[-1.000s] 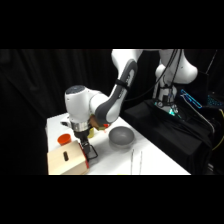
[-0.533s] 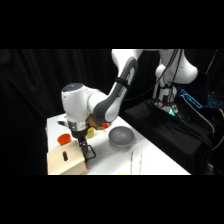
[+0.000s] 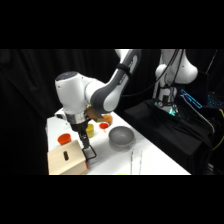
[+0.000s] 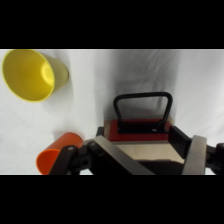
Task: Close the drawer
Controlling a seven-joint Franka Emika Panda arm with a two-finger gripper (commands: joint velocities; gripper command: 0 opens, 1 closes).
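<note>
The wrist view shows the drawer shut in the pale wooden box. A narrow strip of its reddish-brown front is visible. Its black wire loop handle lies over the white table. My gripper hangs right above the box's front, open, with one finger on each side of the drawer. From the side, the gripper is above the right end of the box and leaves the drawer's handle in view.
A yellow cup and an orange cup stand left of the drawer. From the side, a round grey bowl sits right of the gripper, with the orange cup and yellow cup behind the box. My own arm's base stands at the back right.
The arm has barely moved sideways. The gripper has risen above the box's right end.
</note>
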